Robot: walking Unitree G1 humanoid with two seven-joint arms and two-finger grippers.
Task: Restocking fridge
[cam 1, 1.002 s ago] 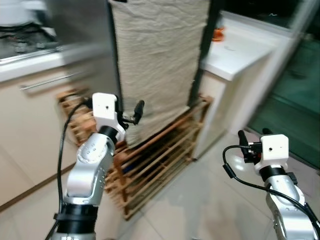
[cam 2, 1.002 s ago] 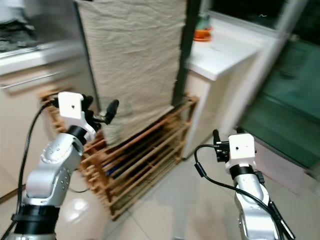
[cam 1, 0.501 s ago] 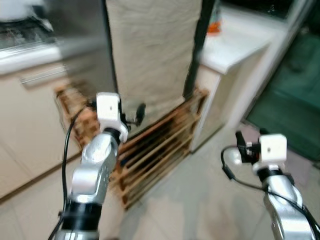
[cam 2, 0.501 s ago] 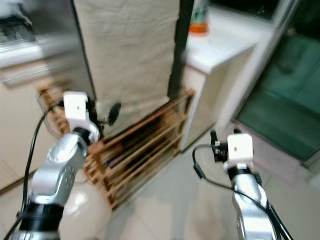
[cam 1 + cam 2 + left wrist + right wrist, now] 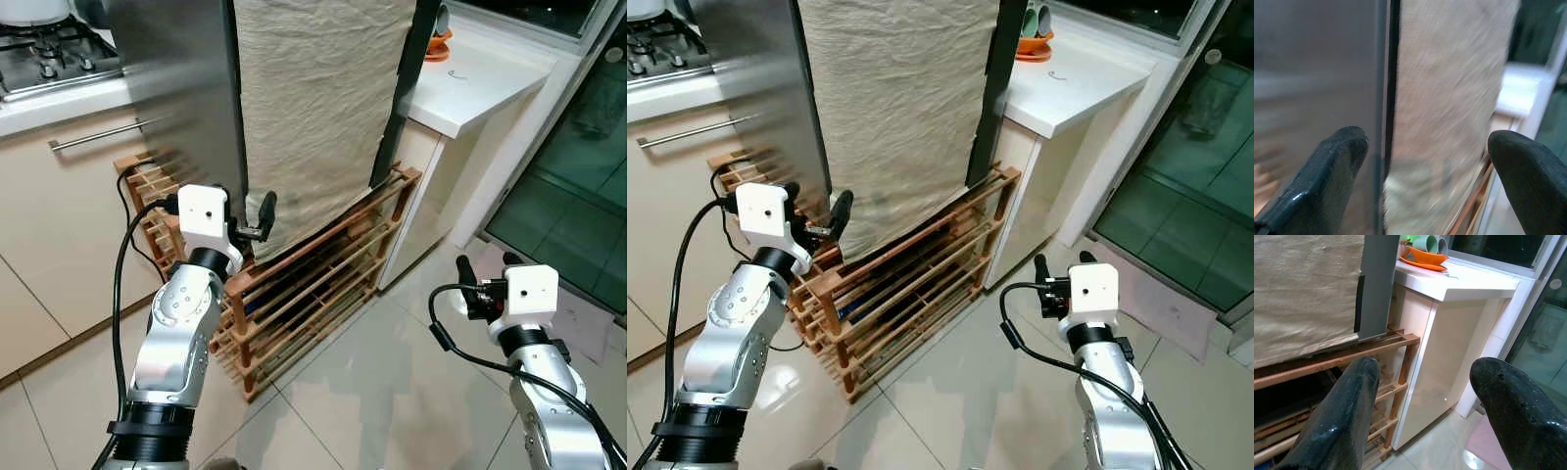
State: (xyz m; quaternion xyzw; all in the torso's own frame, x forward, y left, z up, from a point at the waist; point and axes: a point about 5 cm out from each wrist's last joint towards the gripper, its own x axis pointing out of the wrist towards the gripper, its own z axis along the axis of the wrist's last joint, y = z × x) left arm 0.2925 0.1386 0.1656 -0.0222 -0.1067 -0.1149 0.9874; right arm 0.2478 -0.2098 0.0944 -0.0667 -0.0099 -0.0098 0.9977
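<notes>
The blur of half a second ago has cleared and your view now sits steady on the fridge (image 5: 176,88), far left, draped in a beige cloth (image 5: 313,108) above a wooden rack (image 5: 313,294). Your left gripper (image 5: 257,220) holds, fingers spread and empty, at the door's edge; the right gripper (image 5: 468,284) (also spread, empty) hangs near right, so restocking hasn't begun.

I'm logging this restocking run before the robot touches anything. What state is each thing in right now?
Left pincer: open, empty, raised near the cloth's lower edge.
Right pincer: open, empty, held low over the floor.
Fridge: shut, its side draped with the cloth.
Cloth: hanging, creased.
Wooden rack: upright on the floor.
Orange tray: on the white counter, holding cups.
</notes>
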